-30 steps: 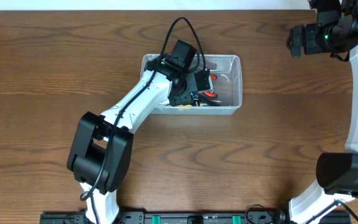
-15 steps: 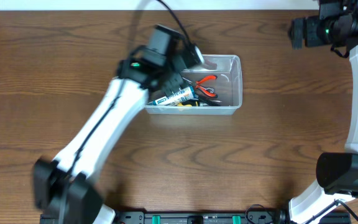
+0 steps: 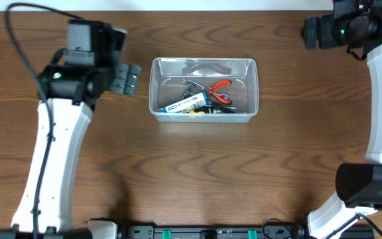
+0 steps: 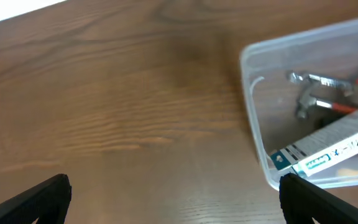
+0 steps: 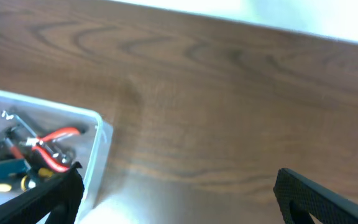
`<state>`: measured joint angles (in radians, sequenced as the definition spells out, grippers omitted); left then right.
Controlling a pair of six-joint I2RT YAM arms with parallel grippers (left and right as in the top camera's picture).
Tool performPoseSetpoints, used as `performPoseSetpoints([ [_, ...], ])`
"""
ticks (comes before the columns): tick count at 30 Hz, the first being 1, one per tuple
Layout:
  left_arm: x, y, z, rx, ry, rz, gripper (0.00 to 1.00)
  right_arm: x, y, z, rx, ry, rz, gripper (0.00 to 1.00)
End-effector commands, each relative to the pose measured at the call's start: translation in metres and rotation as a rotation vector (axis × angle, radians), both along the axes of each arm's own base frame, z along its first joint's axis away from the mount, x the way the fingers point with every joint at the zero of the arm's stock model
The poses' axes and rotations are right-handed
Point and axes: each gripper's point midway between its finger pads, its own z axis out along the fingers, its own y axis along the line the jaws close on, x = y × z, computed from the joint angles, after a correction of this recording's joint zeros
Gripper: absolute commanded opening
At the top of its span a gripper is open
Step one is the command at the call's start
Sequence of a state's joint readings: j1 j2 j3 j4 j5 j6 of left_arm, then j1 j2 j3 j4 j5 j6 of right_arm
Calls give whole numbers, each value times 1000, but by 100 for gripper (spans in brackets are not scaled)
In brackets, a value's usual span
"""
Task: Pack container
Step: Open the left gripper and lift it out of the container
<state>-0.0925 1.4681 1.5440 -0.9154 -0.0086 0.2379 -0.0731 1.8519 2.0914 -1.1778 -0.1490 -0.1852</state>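
1. The wooden table (image 3: 244,172) fills the overhead view.
2. The left arm (image 3: 52,153) reaches from the 7 o'clock edge up toward 10 o'clock. The left gripper (image 3: 126,79) hangs at 9 o'clock of the container, near it but apart. Its fingers are spread wide and empty (the left wrist view shows only bare wood between them).
3. The right arm (image 3: 377,99) runs up the 3 o'clock edge. The right gripper (image 3: 308,32) sits at 2 o'clock of the container, well apart, fingers released with nothing between them.
4. The container (image 3: 204,60) stands upright, just toward 12 o'clock from the table's middle.
5. A blue-and-white tube (image 3: 190,102) lies slanted inside, toward the 7 o'clock corner.
6. Red-handled pliers (image 3: 219,89) lie at the tube's 2 o'clock, touching it.
7. A yellow piece (image 3: 194,111) peeks out under the tube against the 6 o'clock wall; I cannot tell what it is.
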Motion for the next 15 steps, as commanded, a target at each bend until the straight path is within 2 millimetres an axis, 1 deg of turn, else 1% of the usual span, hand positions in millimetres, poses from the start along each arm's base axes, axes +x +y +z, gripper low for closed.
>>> performPoseSetpoints([
  [1, -19, 9, 35, -37, -100, 67, 98, -14, 6, 22, 31, -31, -27, 99],
  [4, -32, 14, 43, -40, -126, 77, 98, -23, 5, 32, 34, -40, -43, 99],
  [8, -57, 15, 40, -49, -121, 86, 98, -45, -2, 38, 17, -15, -106, 99],
  [12, -79, 17, 40, -58, -193, 87, 98, -72, -13, 51, -20, -62, -180, 99],
  [15, -98, 18, 36, -64, -260, 84, 98, -98, -13, 55, -34, -117, -190, 99],
])
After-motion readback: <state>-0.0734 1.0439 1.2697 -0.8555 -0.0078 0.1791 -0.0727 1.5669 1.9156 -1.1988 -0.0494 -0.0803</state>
